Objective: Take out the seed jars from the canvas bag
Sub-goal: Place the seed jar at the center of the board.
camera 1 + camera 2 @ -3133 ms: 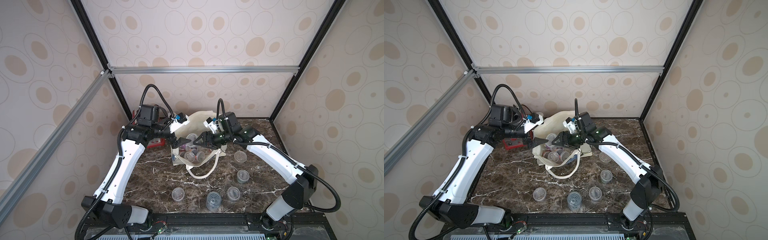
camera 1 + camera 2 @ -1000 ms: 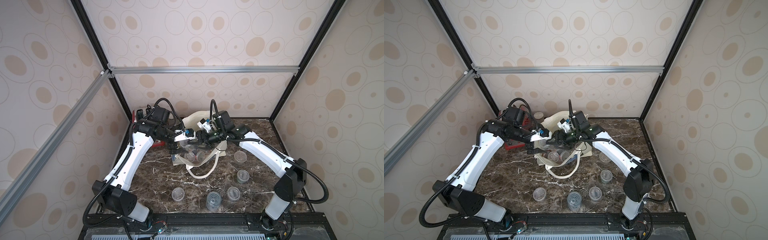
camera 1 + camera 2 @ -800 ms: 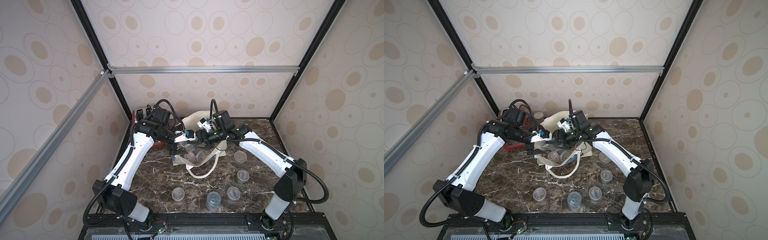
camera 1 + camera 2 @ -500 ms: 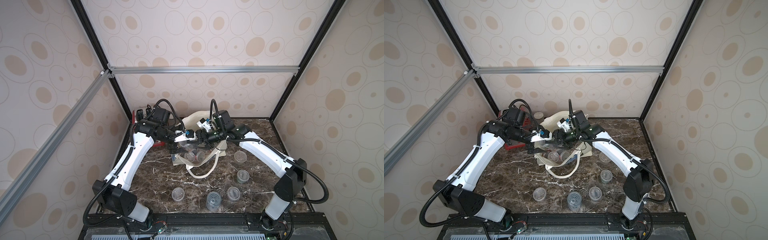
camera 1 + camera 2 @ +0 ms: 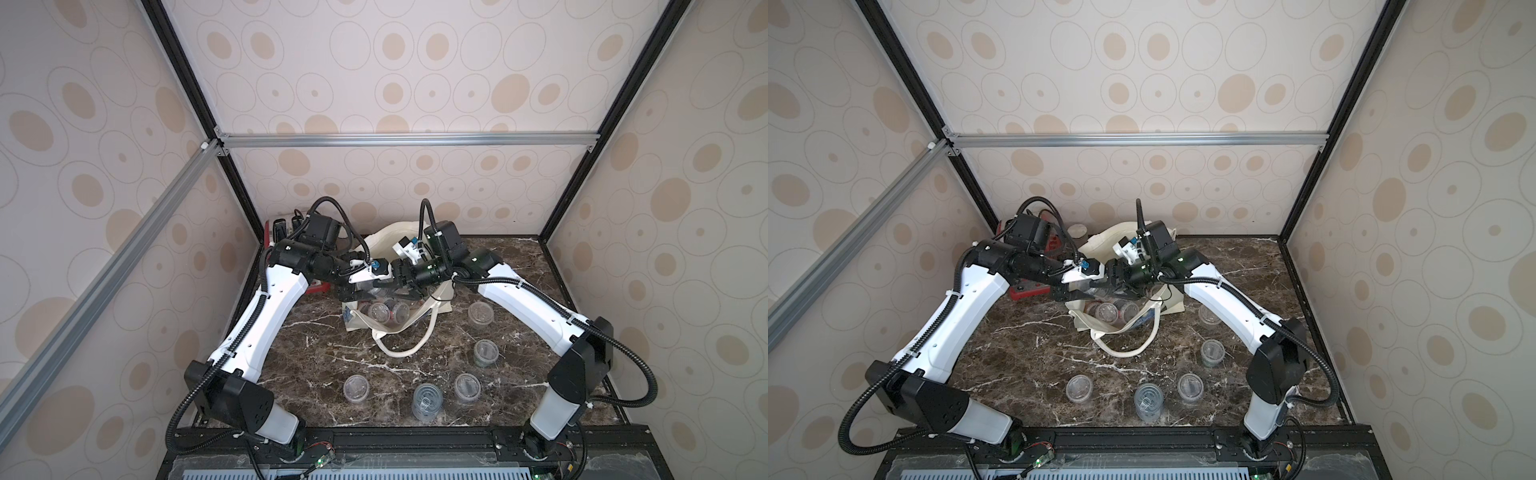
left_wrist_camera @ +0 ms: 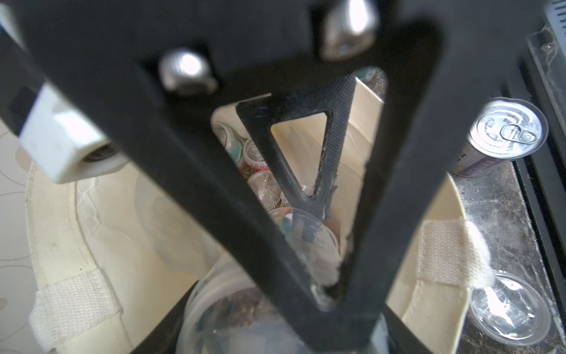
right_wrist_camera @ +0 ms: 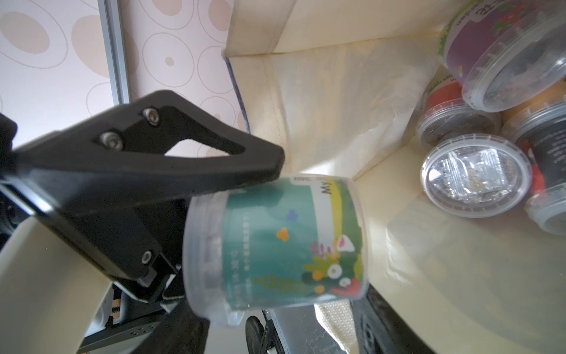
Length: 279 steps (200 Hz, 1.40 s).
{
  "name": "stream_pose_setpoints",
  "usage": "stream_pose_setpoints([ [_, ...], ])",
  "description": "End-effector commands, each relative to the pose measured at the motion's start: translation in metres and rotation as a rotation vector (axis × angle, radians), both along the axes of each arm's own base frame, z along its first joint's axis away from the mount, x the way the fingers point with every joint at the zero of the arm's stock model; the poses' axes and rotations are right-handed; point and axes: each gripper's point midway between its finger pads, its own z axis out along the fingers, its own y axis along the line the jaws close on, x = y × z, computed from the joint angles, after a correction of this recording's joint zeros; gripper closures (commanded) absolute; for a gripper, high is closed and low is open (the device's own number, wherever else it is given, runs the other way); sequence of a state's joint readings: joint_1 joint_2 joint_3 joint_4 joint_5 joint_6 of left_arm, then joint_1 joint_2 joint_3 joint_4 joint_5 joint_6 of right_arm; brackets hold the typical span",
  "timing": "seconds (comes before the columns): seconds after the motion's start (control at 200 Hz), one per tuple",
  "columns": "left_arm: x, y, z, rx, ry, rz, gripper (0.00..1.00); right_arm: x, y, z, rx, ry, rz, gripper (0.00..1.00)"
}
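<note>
Seed jar (image 7: 291, 245) with green label sits sideways in canvas bag (image 5: 386, 241); left end effector (image 5: 353, 293) brackets it, one finger (image 7: 214, 171) touching; right end effector (image 5: 405, 286) brackets it too; neither grip discernible.

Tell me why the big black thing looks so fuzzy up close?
Left wrist view: the black gripper finger sits right by the lens, so it blurs, while the can farther off looks sharp and gleams. Right wrist view: the green-labelled jar is slightly soft; light glints off a clear lid deeper in the canvas bag. Both top views: crisp throughout.
</note>
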<state>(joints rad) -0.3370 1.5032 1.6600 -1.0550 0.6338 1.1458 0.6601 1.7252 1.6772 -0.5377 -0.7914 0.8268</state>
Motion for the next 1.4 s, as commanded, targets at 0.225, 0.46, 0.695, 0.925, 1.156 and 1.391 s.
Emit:
stream_pose_setpoints([
  [0.225, 0.033, 0.026, 0.034, 0.009, -0.116, 0.317, 0.28, 0.013, -0.025, 0.018, -0.057, -0.156, -0.105, 0.19],
  [0.46, 0.057, 0.069, 0.069, -0.004, -0.239, 0.657, 0.29, 0.048, -0.066, 0.009, -0.331, -0.361, -0.288, 0.09],
  [0.695, 0.04, 0.115, 0.089, -0.067, -0.226, 0.812, 0.27, 0.057, -0.057, -0.01, -0.411, -0.404, -0.254, 0.09],
  [0.925, 0.021, 0.174, 0.035, -0.048, -0.122, 1.001, 0.27, 0.05, -0.041, -0.032, -0.472, -0.416, -0.16, 0.06],
  [1.156, -0.008, 0.183, -0.082, 0.013, 0.083, 1.013, 0.27, 0.051, -0.031, -0.049, -0.553, -0.411, -0.09, 0.03],
  [1.391, -0.048, 0.186, -0.185, 0.143, 0.211, 0.968, 0.26, 0.056, -0.032, -0.052, -0.576, -0.437, -0.092, 0.02],
])
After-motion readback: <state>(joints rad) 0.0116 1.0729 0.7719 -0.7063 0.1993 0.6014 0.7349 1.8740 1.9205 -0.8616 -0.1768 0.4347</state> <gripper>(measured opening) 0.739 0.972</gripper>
